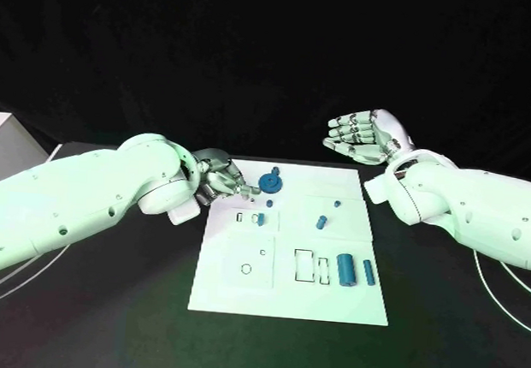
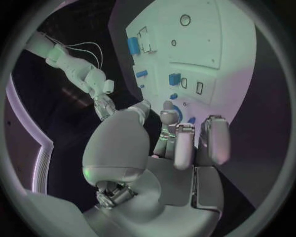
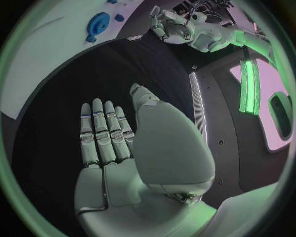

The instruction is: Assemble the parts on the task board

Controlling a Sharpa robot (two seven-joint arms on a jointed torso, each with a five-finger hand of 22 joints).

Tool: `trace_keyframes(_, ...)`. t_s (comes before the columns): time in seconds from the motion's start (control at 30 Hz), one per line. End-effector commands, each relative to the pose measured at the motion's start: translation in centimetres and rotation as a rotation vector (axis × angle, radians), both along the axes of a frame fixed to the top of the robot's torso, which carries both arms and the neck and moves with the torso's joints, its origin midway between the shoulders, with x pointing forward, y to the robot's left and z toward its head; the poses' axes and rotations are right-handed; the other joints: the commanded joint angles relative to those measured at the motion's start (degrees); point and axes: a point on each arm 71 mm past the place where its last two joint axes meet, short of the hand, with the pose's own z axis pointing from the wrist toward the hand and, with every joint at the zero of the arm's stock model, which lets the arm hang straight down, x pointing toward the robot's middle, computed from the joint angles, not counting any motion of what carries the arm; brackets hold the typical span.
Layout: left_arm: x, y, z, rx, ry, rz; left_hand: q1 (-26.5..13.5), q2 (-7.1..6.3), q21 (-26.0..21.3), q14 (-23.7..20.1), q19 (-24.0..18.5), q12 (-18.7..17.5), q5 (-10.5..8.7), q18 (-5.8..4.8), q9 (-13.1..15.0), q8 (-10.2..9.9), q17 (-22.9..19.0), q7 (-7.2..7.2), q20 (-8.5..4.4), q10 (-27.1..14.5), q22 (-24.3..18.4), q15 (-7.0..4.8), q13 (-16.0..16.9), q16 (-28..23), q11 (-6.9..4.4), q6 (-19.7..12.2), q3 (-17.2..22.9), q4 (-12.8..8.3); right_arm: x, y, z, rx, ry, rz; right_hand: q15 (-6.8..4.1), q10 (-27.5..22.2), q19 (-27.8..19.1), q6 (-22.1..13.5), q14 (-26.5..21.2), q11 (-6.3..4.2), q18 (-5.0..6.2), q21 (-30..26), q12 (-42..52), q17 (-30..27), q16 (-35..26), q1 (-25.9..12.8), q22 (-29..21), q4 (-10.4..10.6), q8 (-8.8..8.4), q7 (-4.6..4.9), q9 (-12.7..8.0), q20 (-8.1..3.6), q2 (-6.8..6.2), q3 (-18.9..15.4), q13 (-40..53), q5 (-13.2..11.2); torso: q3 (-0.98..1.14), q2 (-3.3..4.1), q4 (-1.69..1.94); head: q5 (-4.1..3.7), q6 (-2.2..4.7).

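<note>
Black table (image 1: 107, 309): bears the task board at its middle; the board serves as the reference for everything below.

Task board (image 1: 287, 302): white plate with shallow recesses and slots, lying flat between the two arms.

Left hand (image 1: 220, 179): positioned at the board's far left corner, over or just at its edge. In the left wrist view the left hand (image 2: 175, 143) has its fingers curled down toward the board beside the round part. No part is seen held between them; the fingertips do not touch the board.

Right hand (image 1: 362, 134): raised well clear of the board, beyond its far right corner. In the right wrist view the right hand (image 3: 108, 133) is flat, fingers straight and side by side, holding nothing.

Parts, largest first: a round blue disc (image 1: 271, 184) on the board's far edge, just beside the left hand; two blue cylinders (image 1: 356, 269) lying side by side near the board's right edge; a small blue peg (image 1: 321, 221) toward the board's middle, with another small one (image 1: 334, 202) just beyond it.

Assessment: the work appears to be at an early stage, most parts lying loose. The step in hand looks like the left hand approaching the small blue peg near the disc. The next move likely calls for closing the fingers squarely round the peg before lifting it.
</note>
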Motion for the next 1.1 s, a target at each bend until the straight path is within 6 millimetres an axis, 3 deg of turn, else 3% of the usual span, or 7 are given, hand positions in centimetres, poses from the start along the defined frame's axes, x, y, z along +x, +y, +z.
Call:
trace_keyframes(0.03, 0.2, -0.4, -0.1, 0.122, 0.004, -0.053, -2.03, 0.32, 0.07, 4.51, -0.11, 0.03, -0.01, -0.55, 0.58, 0.50, 10.50, -0.02, -0.08, -0.50, -0.06, -0.19, 0.19, 0.01, 0.03, -0.62, -0.94, 0.01, 0.1, 0.2, 0.1, -0.012, -0.012, 0.000, 0.26, 0.05, -0.88, 0.14, -0.04, -0.25, 0.66, -0.28, -0.25, -0.27, -0.40, -0.36, -0.67, 0.05, -0.48, 0.40, -0.14, 0.04, 0.05, -0.64, -0.03, 0.25, 0.01, -0.14, -0.03, -0.16, -0.20)
trace_keyframes(0.2, 0.7, -1.4, -0.1, 0.171, 0.002, -0.078, -4.18, 0.83, 0.28, 4.63, 0.23, 0.51, 0.00, -0.66, 1.52, 1.28, 10.85, -0.25, -0.06, -0.39, 0.49, -0.26, 0.81, 0.12, -0.09, -0.64, -2.26, -0.01, 0.3, 0.4, 0.0, -0.014, -0.010, 0.001, 0.33, -0.27, -1.52, -0.03, -0.16, -0.21, 0.65, -0.28, -0.28, -0.60, -0.86, -0.40, -1.39, 0.12, -0.70, 0.41, -0.32, 0.08, 0.26, -1.41, -0.05, 0.30, -0.04, -0.08, 0.06, -0.17, -0.28)
trace_keyframes(0.4, 1.1, -2.3, -0.5, 0.220, 0.029, -0.116, -3.44, 1.51, 0.32, 4.63, 0.27, 0.48, 0.08, -0.67, 2.24, 1.79, 10.83, -0.42, -0.13, -0.58, 0.59, -0.39, 0.73, 0.10, -0.27, -0.72, -2.00, -0.16, 0.3, 0.8, 0.0, -0.014, -0.006, 0.007, 0.51, -0.99, -2.31, -0.38, -0.23, 0.06, 0.57, -0.30, -0.30, -1.08, -1.48, -0.10, -2.40, 0.10, -1.07, 0.76, -0.65, 0.15, 0.53, -2.39, -0.06, 0.77, 0.02, 0.00, -0.19, -0.18, -0.39)
trace_keyframes(0.7, 1.4, -4.1, -1.3, 0.259, 0.050, -0.151, -2.52, 1.95, 0.15, 4.41, -0.04, -0.51, 0.08, -0.59, 2.83, 1.78, 10.33, -0.30, -0.13, -1.78, 0.23, -0.35, -0.57, -0.15, -0.19, -1.51, -1.03, -0.23, 0.4, 1.3, -0.1, -0.011, 0.007, 0.020, 1.01, -2.72, -6.28, -1.42, -1.24, 0.41, 0.25, -0.48, -0.33, -2.27, -3.14, 0.19, -4.79, 0.34, -1.86, 0.88, -1.41, 0.27, 0.49, -4.76, -0.08, 1.08, -0.08, 0.00, -0.07, -0.55, -0.56)
trace_keyframes(0.8, 1.5, -4.5, -1.4, 0.275, 0.042, -0.153, -2.65, 1.83, 0.14, 4.39, -0.06, -0.59, 0.06, -0.59, 2.92, 1.77, 10.31, -0.24, -0.12, -1.90, 0.21, -0.32, -0.67, -0.16, -0.14, -1.60, -1.03, -0.14, 0.5, 1.5, -0.1, -0.009, 0.009, 0.021, 1.43, -4.52, -6.75, -4.88, -2.02, 1.07, -0.01, -0.43, -0.36, -2.92, -3.62, 0.34, -5.59, 0.48, -2.41, 1.74, -2.38, 0.30, 0.26, -6.10, -0.10, 1.20, -0.07, -0.04, -0.03, -0.62, -0.57)
trace_keyframes(0.87, 1.7, -4.7, -1.5, 0.283, 0.039, -0.153, -2.78, 1.76, 0.11, 4.36, -0.11, -0.70, 0.05, -0.58, 2.98, 1.76, 10.25, -0.21, -0.11, -2.02, 0.14, -0.29, -0.81, -0.19, -0.11, -1.66, -1.04, -0.10, 0.5, 1.5, -0.1, -0.008, 0.010, 0.021, 1.99, -6.62, -7.01, -8.74, -3.16, 1.92, -0.42, -0.42, -0.34, -3.51, -3.75, 0.40, -6.13, 0.62, -2.69, 2.89, -3.35, 0.32, -0.30, -7.33, -0.10, 1.40, -0.05, -0.03, -0.04, -0.49, -0.54)
trace_keyframes(1.1, 1.9, -4.9, -1.9, 0.302, 0.044, -0.155, -2.90, 1.76, 0.11, 4.38, -0.11, -0.93, 0.07, -0.58, 3.07, 1.76, 10.32, -0.18, -0.09, -2.27, 0.16, -0.26, -1.15, -0.17, -0.08, -1.72, -0.98, -0.08, 0.5, 1.6, -0.1, -0.005, 0.012, 0.019, 2.24, -7.39, -7.33, -10.18, -3.79, 2.23, -0.67, -0.44, -0.33, -3.88, -3.74, 0.37, -6.52, 0.67, -2.72, 3.30, -3.78, 0.30, -0.44, -7.79, -0.09, 1.50, -0.02, 0.10, -0.15, -0.53, -0.53)
